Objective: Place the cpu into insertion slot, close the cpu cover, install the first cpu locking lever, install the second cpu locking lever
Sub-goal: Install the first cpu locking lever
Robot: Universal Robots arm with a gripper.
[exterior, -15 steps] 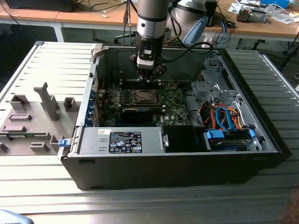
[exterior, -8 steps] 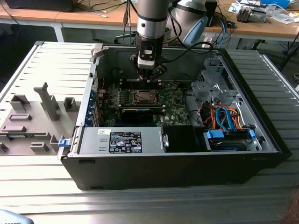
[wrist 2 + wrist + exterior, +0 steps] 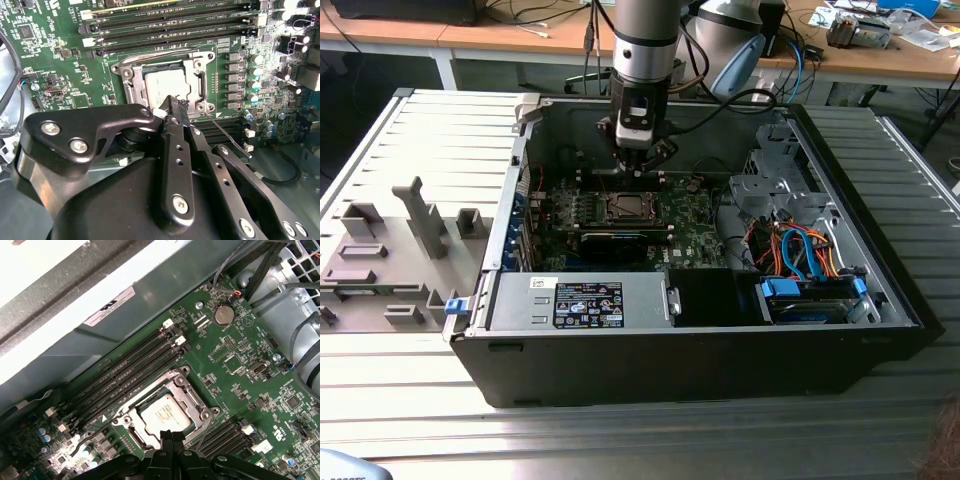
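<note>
Cpu (image 3: 164,412) (print unreadable) lies beneath the pincer (image 3: 167,436).

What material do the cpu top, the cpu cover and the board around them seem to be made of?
The cpu: its top looks like metal, pale grey with a dull satin sheen. The cpu cover: probably stamped sheet metal, bright silver, with glints on its edges. The circuit board: likely laminate under glossy green lacquer, judging by its printed traces.
</note>
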